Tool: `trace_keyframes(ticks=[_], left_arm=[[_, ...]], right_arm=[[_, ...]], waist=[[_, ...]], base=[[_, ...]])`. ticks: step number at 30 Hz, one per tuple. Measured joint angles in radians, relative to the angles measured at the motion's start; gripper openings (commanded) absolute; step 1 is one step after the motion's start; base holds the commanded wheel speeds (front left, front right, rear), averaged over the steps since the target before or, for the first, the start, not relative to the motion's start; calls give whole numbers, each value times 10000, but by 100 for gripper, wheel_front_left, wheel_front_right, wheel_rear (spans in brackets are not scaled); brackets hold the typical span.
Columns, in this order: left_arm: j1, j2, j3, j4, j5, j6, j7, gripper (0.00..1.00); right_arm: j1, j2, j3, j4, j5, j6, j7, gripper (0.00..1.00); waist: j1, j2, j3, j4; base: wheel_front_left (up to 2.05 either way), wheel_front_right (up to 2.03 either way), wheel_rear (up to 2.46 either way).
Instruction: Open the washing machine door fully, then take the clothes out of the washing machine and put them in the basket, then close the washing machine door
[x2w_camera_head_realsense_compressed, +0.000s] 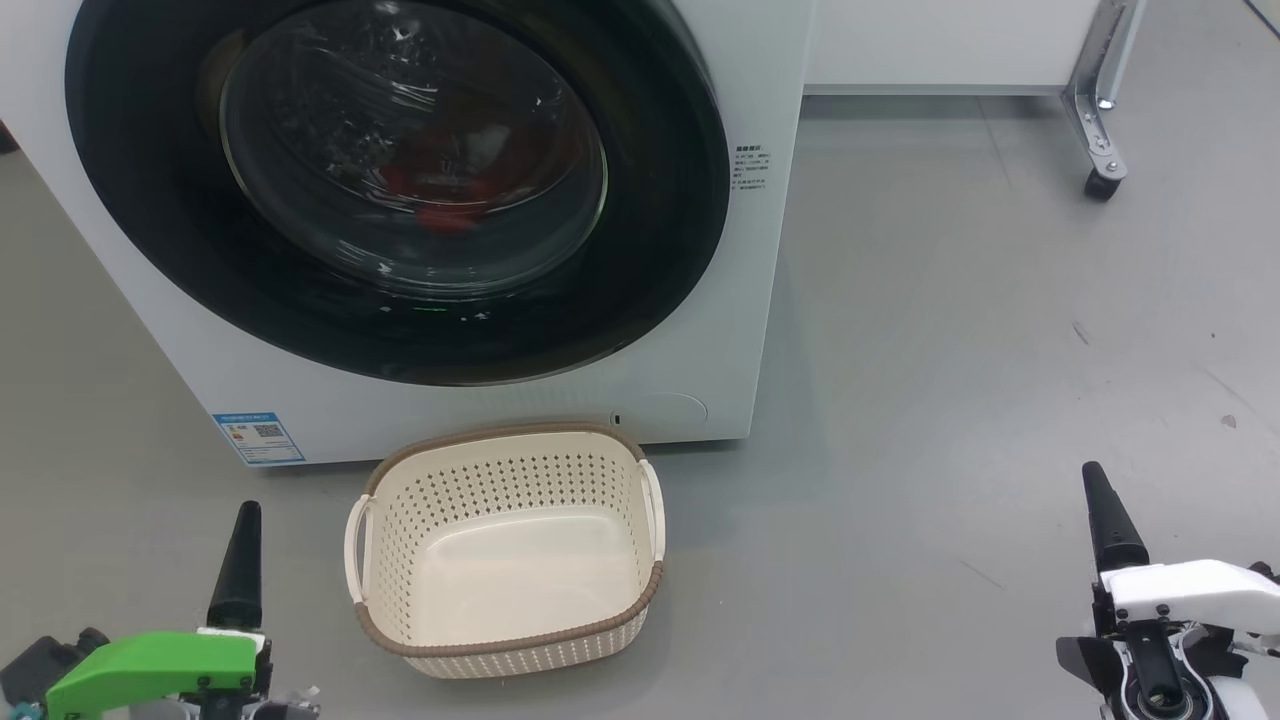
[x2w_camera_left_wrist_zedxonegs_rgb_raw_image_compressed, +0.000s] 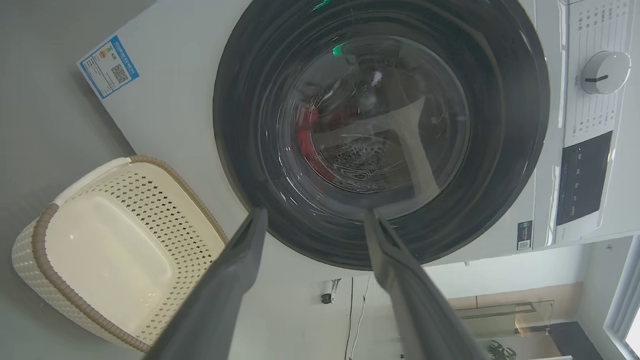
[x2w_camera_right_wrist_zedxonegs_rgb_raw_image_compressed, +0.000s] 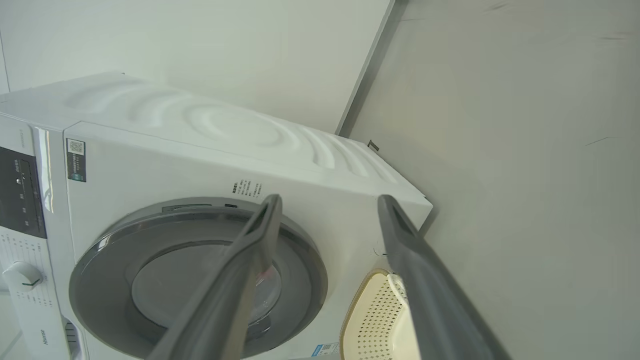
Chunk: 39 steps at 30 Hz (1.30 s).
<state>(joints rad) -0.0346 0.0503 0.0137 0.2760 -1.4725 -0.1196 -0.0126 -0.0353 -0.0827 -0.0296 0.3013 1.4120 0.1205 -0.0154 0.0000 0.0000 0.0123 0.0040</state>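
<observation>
Because the washing machine door (x2w_camera_head_realsense_compressed: 398, 170) is shut, the clothes (x2w_camera_head_realsense_compressed: 447, 215) blur red.

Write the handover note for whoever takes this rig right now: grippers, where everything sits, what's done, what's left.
Left gripper: jaws open, holding nothing.
Right gripper: jaws open, holding nothing.
Door: shut on the washing machine.
Clothes: red, inside the machine, seen through the door.
Basket: empty, on the floor just in front of the machine.
Done: nothing yet.
Left: open the door fully, move the clothes into the basket, close the door.
</observation>
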Motion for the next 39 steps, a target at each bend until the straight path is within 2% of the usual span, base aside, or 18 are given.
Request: trace_keyframes(ticks=[7,12,23,39], left_arm=[[-93,382,-351,-42,1540,0,-259,100],[-155,587,-575,-52,2727,88,-430,100],[-297,708,-1158,-307,5110,276,-815,100],[-297,698,-1906,29,7327,543,-1358,100]], right_arm=[[-93,-253,372,27,-1398,-13,-265,100],[-283,-593,736,-17,-2842,-182,-412,100],[-398,-616,1331,-161,-4957,-531,-790,100],[-400,-614,2109,-167,-7488,-853,-1325,100]], waist=[[0,0,31,1],[0,0,51,1],[1,0,57,7],[0,0,66,-8]], base=[[0,0,0],[0,0,0],[0,0,0],[0,0,0]])
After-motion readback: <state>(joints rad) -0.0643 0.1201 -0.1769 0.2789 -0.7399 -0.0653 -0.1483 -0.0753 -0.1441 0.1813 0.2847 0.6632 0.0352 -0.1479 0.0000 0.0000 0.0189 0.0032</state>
